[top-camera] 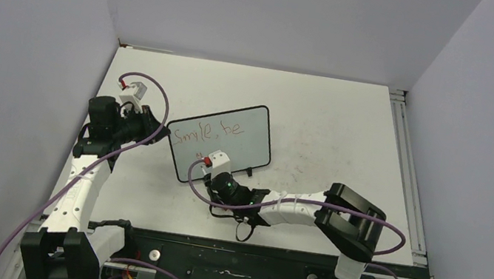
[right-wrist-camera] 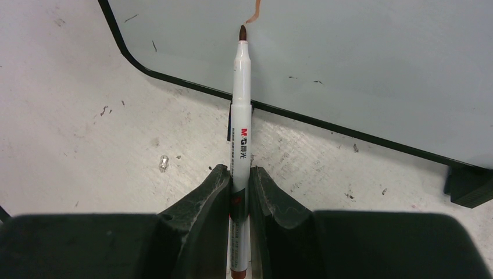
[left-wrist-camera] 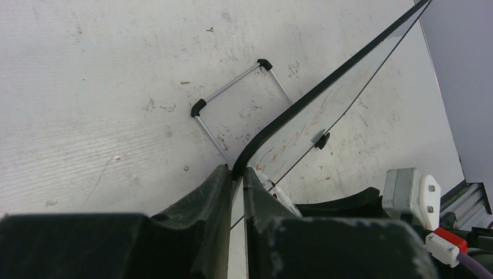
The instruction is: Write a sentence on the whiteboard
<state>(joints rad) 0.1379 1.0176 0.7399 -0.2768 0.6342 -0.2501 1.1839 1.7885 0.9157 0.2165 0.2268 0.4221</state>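
Observation:
The whiteboard point(top-camera: 228, 144) stands tilted at the table's middle, black-framed. Red lettering point(top-camera: 212, 132) on its upper line reads "Smile, be". My left gripper point(top-camera: 164, 134) is shut on the board's left edge. In the left wrist view, the gripper point(left-wrist-camera: 238, 173) pinches the board's point(left-wrist-camera: 325, 110) rounded corner. My right gripper point(top-camera: 203, 171) is at the board's lower left and is shut on a white marker point(right-wrist-camera: 241, 99). The gripper point(right-wrist-camera: 239, 171) clamps the marker's barrel. The marker's tip point(right-wrist-camera: 242, 32) sits on the whiteboard point(right-wrist-camera: 349, 64) just below a short red stroke point(right-wrist-camera: 256, 10).
A wire stand point(left-wrist-camera: 232, 93) with black corner pieces props the board from behind. A black foot point(right-wrist-camera: 468, 186) sits at the board's lower edge. An aluminium rail point(top-camera: 403, 172) runs along the table's right side. Grey walls enclose the table.

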